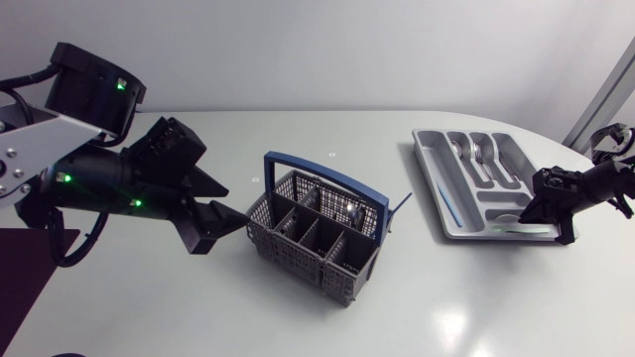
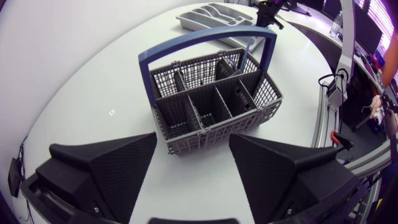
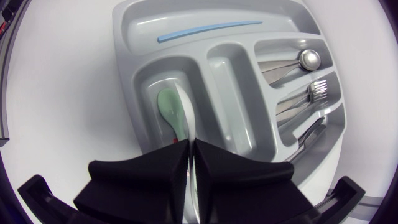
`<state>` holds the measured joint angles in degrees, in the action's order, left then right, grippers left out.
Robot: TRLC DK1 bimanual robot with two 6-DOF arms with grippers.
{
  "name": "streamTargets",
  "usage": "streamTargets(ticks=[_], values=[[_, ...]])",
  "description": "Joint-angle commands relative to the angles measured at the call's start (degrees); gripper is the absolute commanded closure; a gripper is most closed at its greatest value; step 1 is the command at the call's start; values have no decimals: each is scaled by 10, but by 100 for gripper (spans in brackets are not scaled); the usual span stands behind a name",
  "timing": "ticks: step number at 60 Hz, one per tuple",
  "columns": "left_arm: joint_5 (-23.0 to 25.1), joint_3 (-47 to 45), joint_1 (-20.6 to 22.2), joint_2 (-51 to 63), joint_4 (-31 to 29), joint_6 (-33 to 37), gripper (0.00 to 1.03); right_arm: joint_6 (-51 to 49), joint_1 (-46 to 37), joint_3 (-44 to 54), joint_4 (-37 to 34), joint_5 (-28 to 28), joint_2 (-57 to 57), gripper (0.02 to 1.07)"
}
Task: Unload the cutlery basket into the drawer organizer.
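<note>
**Right arm.** The right gripper (image 3: pixel 191 145) has its fingers drawn almost together, and a thin white utensil (image 3: pixel 187 111) runs up out of the narrow slit between them, so it appears to be clamped by its handle. The utensil's free end lies in a near compartment of the drawer organizer (image 3: pixel 127 37), just beside a green spoon (image 3: pixel 169 112).

**Left arm.** The left gripper (image 2: pixel 193 147) has its fingers spread wide with nothing between them. It is aimed at the near wall of the cutlery basket (image 2: pixel 214 109) and is close to it but apart from it.

**Organizer contents.**
- Metal spoons (image 3: pixel 298 61) in one slot
- Forks (image 3: pixel 308 93) in the next slot
- Darker handles in the slot beyond, type not discernible
- A thin blue stick (image 3: pixel 208 28) in the long compartment

**Basket contents.** The near cells look empty. A shiny piece (image 1: pixel 352 210) shows in a far cell, and a thin blue item (image 1: pixel 401 205) stands at the far corner.

**Progress.** Unloading appears to be well advanced. The white utensil is not yet released, and at least the far-side pieces are left to transfer.
</note>
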<state>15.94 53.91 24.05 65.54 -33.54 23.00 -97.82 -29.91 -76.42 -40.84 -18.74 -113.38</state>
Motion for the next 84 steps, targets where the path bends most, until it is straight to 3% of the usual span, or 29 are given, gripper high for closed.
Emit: streamTargets(ticks=[1,8,10,11,13,22,35,51,63,84], values=[[-2,-26,-5,-10,7,14,21,-20,3,23,12,7,-16,86],[-2,-55,-5,-14,24,13,21,-11,-2,53,55,2,16,61],[-2,-61,-5,-14,29,13,21,-4,-4,58,60,0,26,45],[-2,-65,-5,-14,32,13,21,1,-5,64,62,-3,38,23],[-1,-72,-5,-14,38,11,21,3,-7,71,62,-13,51,4],[-1,-108,-9,-13,71,7,21,35,-5,113,32,-74,146,6],[-1,-151,-16,21,131,0,21,194,86,170,-3,-192,234,6],[-3,-147,-30,80,186,0,22,407,238,141,18,-215,169,6],[-6,-136,-31,131,228,-10,22,546,298,123,151,-207,107,6],[-5,-59,-52,232,271,-21,22,577,331,120,127,-263,93,6]])
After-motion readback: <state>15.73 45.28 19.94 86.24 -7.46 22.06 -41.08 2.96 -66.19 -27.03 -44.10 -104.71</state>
